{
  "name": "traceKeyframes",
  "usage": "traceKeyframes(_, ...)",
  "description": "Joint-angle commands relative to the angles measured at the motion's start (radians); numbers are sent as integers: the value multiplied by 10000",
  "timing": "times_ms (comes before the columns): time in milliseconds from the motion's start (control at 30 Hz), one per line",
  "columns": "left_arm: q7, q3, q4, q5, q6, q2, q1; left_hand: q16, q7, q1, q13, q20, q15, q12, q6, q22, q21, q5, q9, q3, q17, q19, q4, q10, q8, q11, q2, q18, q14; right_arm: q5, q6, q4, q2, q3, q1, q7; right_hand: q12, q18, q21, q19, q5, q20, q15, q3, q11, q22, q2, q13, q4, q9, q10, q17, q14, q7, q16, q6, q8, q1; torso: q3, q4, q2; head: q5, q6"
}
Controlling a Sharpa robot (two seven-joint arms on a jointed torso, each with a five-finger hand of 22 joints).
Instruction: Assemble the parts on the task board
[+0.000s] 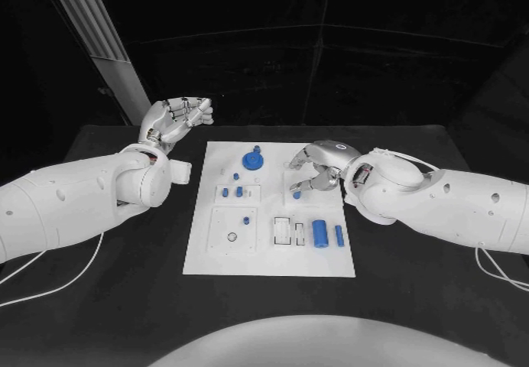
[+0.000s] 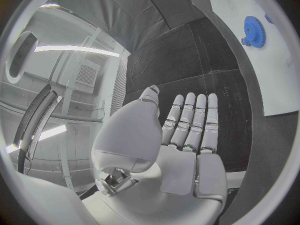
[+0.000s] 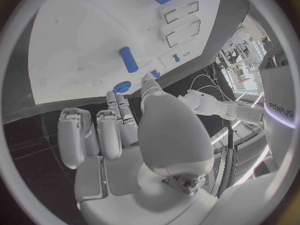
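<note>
Left hand (image 1: 176, 116) raised off the far left corner of the white task board (image 1: 331, 264), over the black table (image 1: 132, 260), fingers slightly spread and holding nothing. In the left wrist view, palm (image 2: 187, 155) flat with fingers straight and side by side, nothing between them; blue gear (image 2: 253, 31) visible on the board well beyond the fingertips.

Right hand (image 1: 316, 168) hovering over the board's far right part, fingers curled downward. Small blue peg (image 1: 296, 194) just below the fingertips, at the board surface; contact between finger and peg cannot be told. In the right wrist view, thumb and fingers (image 3: 119, 115) bent in over the board, a small blue piece (image 3: 122, 87) right at the fingertips and a blue peg standing a little beyond them.

Toward the left hand from the right one: blue gear (image 1: 254, 160) seated on the board, three short blue pegs (image 1: 231, 188) standing in a cluster nearer the robot. Nearer still, a square recessed panel (image 1: 235, 226) with a small blue peg (image 1: 246, 220) and a round hole. Below the right hand, rectangular slots (image 1: 289, 231) beside a large blue cylinder (image 1: 319, 232) and a thin blue pin (image 1: 339, 235), both lying on the board.
</note>
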Motion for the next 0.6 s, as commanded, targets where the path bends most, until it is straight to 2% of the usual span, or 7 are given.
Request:
traceKeyframes(33,1639,4,7,-4,125,-12,8,67,451,31,-15,1,8,55,-73,-16,-51,40,-9,-58,-21,91,-18,-78,51,28,111,53,-49,-334,484,21,19,4,9,-281,88,-22,-54,637,-26,62,59,83,40,2337,-86,20,7,15,90,279,608,17,-66,80,78,-104,2,4,-7,-8,1)
traceKeyframes(200,1636,4,5,-4,124,-23,5,67,451,31,-15,1,8,55,-73,-16,-51,40,-9,-58,-21,91,-18,-78,51,28,111,53,-49,-341,830,6,63,4,1,-460,259,-10,-96,616,-27,106,96,131,49,2322,-124,47,2,22,282,187,588,31,-95,180,125,-233,-3,3,-10,-21,-5)
traceKeyframes(300,1634,4,7,-4,125,-25,4,67,451,31,-15,1,8,55,-73,-16,-51,40,-9,-58,-21,91,-18,-78,51,28,111,53,-49,-343,1046,-34,107,4,-3,-578,381,-5,-106,610,-31,111,68,167,8,2318,-69,57,-23,-4,473,147,578,-6,-106,116,81,-202,-7,12,-4,-25,-2)
traceKeyframes(500,1633,4,13,-4,120,-37,3,75,451,31,-16,2,9,64,-78,-17,-52,40,-9,-62,-30,91,-18,-83,56,29,117,52,-53,-393,1105,-68,188,3,-18,-786,625,-11,-69,629,-35,-12,-108,401,-196,2332,328,59,-280,46,1026,164,586,-222,-91,479,248,459,-1,4,-2,-12,32)
traceKeyframes(600,1635,4,18,-4,116,-42,3,75,451,31,-16,2,9,64,-78,-17,-52,40,-9,-62,-30,91,-18,-83,56,29,117,52,-53,-430,1232,-85,231,3,-24,-834,701,-17,-46,641,-35,-90,-207,445,-302,2341,443,43,-358,78,1321,187,595,-346,-80,744,354,683,-7,12,1,7,26)
